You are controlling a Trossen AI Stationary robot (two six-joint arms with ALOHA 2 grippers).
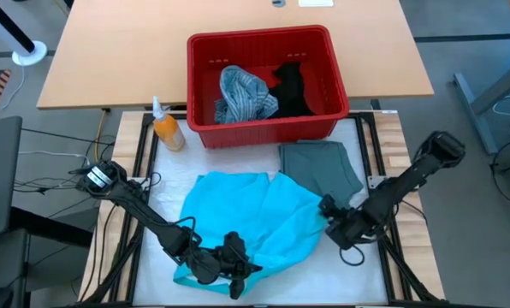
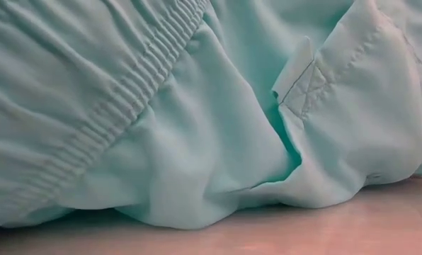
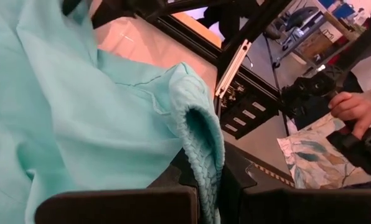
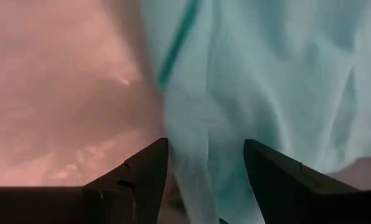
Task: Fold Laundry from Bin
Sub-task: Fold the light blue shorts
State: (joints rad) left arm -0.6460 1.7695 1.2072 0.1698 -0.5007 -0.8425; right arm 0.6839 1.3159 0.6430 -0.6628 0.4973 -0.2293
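My left gripper (image 1: pixel 234 272) has its jaws clamped on the bunched hem of the turquoise garment (image 1: pixel 255 222), which lies spread on the worktop (image 1: pixel 383 274). My right gripper (image 1: pixel 330 214) sits at the cloth's opposite edge, jaws apart with fabric between them. Beyond both, the red bin (image 1: pixel 263 128) holds the striped shirt (image 1: pixel 242 94) and black garment (image 1: pixel 291 87); the grey-green garment (image 1: pixel 322 167) lies beside my right jaws.

White-topped counter (image 1: pixel 379 282), wooden strips at both sides. Lying on it: turquoise garment (image 1: pixel 255 218) spread across the middle; grey-green garment (image 1: pixel 322 167) folded flat, just beside it; red bin (image 1: pixel 263 128) at the far edge; orange spray bottle (image 1: pixel 166 127) beside the bin.
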